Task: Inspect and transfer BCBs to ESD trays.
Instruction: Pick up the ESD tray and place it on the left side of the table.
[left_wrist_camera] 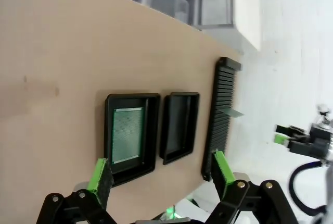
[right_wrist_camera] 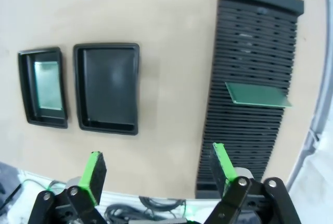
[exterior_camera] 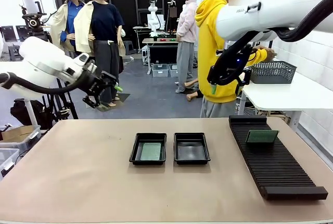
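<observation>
– Left gripper (exterior_camera: 109,92), seen from the front: where is it, and what's in it?
– Raised above the table's (exterior_camera: 78,177) left side, jaws apart, nothing between them. The right gripper (exterior_camera: 221,86) hangs high on the right, equally spread and empty. One flat board (exterior_camera: 151,151) lies in the filled tray (exterior_camera: 133,151). The empty tray (exterior_camera: 191,152) sits just beside it. The standing board (exterior_camera: 261,136) rests on edge in the far half of the rack (exterior_camera: 281,172).
– The left wrist camera?
– Green pads (left_wrist_camera: 100,174) wide apart, looking down on both trays. The filled tray (left_wrist_camera: 109,130) is nearest its line, with the rack (left_wrist_camera: 221,99) beyond.
– Right wrist?
– Fingers (right_wrist_camera: 221,162) spread, holding nothing. The standing board (right_wrist_camera: 257,95) leans in its slot, up and right of the jaws' centre line. The empty tray (right_wrist_camera: 106,94) lies off to the left.
– So what's the step?
– Fetching the rack board, I'd judge, and the right arm is the better placed. It should centre over the board first and turn the wrist so the pads face its two flat sides. Then it comes down along the slot, closes on the top edge alone and lifts straight up, so the board doesn't scrape the ribs. The board then goes flat into the empty tray.
</observation>
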Robot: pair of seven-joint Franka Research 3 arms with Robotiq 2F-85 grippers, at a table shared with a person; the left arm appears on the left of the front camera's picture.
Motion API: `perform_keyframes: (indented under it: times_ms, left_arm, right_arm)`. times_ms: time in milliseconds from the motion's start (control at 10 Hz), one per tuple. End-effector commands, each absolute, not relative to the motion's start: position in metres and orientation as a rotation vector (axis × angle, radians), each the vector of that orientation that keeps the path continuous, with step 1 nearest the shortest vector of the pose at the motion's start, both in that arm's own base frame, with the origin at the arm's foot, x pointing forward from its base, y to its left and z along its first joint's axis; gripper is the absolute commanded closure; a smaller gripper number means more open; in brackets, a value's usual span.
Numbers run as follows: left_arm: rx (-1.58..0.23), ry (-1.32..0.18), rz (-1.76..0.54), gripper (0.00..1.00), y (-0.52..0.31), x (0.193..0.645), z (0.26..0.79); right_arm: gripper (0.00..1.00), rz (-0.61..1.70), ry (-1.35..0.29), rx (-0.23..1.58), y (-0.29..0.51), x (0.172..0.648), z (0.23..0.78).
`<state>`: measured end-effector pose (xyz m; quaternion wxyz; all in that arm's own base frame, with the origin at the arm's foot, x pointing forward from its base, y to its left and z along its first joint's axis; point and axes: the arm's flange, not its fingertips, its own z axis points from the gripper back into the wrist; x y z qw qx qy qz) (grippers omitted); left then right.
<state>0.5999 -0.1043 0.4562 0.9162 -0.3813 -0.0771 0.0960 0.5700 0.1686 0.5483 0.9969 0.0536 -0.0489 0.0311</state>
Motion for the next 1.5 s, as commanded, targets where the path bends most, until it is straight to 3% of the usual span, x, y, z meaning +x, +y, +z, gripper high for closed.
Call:
perform_keyframes:
  times_ms: [0,400,800,1400]
  left_arm:
    - [-0.663,-0.105,0.215,0.0,-0.125,0.597,0.455]
    - [-0.507,0.014,0.191,0.0,-0.162,0.624,0.439]
    - [-0.355,0.055,0.196,0.0,-0.195,0.653,0.412]
    - [-0.247,0.091,0.207,0.0,-0.226,0.653,0.369]
  right_arm:
    - [0.0,0.079,-0.065,0.139,0.149,0.565,0.558]
    - [0.0,0.015,-0.066,0.187,0.111,0.55,0.559]
    - [0.0,-0.132,-0.104,0.534,0.037,0.53,0.526]
    - [0.0,-0.146,-0.125,0.925,-0.038,0.528,0.476]
